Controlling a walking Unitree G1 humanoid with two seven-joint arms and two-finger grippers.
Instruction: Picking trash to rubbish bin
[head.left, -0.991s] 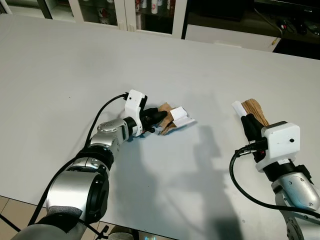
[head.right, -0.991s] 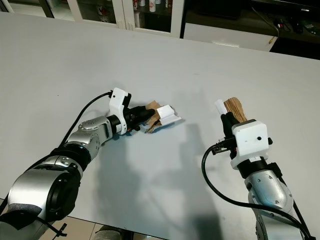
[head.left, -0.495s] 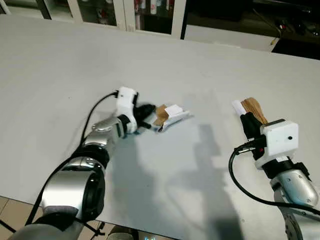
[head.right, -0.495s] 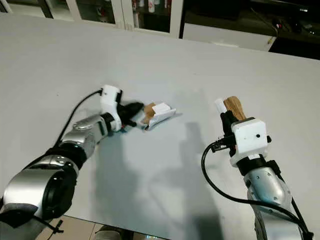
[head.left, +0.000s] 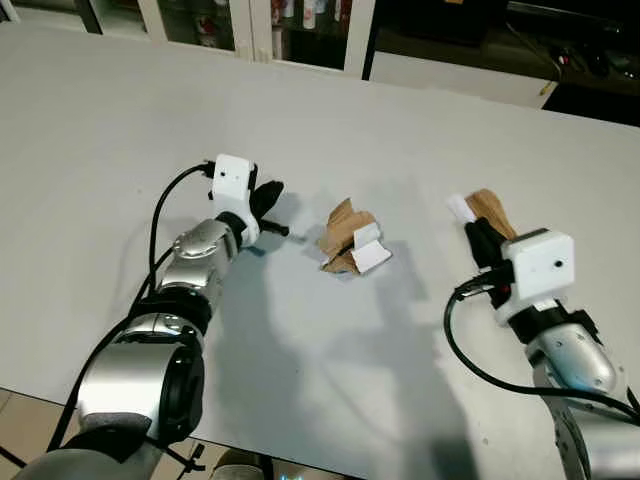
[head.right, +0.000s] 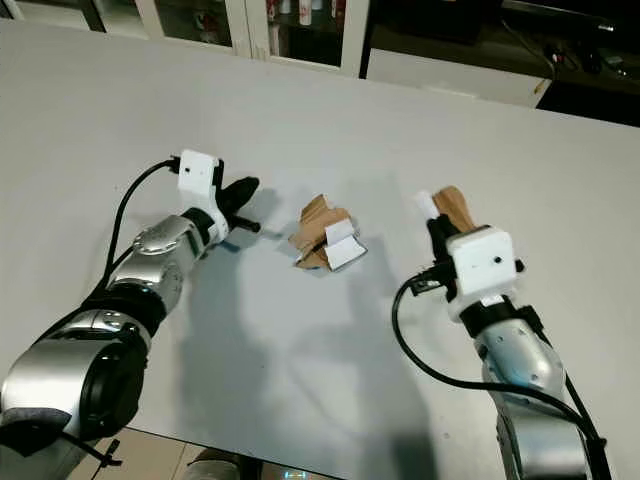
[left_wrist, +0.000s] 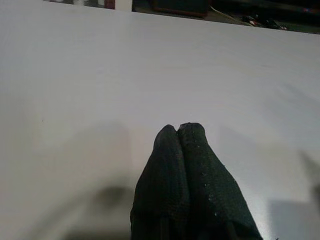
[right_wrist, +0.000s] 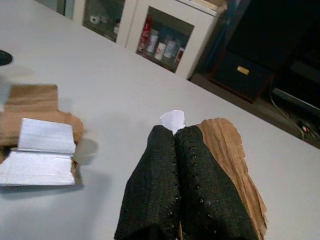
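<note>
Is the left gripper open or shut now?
Shut and empty. The left gripper has its fingers pressed together, with only white table ahead.

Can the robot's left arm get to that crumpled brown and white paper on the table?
Probably yes. The left gripper sits shut, near the crumpled paper, with bare table between them.

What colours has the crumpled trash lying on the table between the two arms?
Brown and white crumpled trash; left eye view shows it best.
</note>
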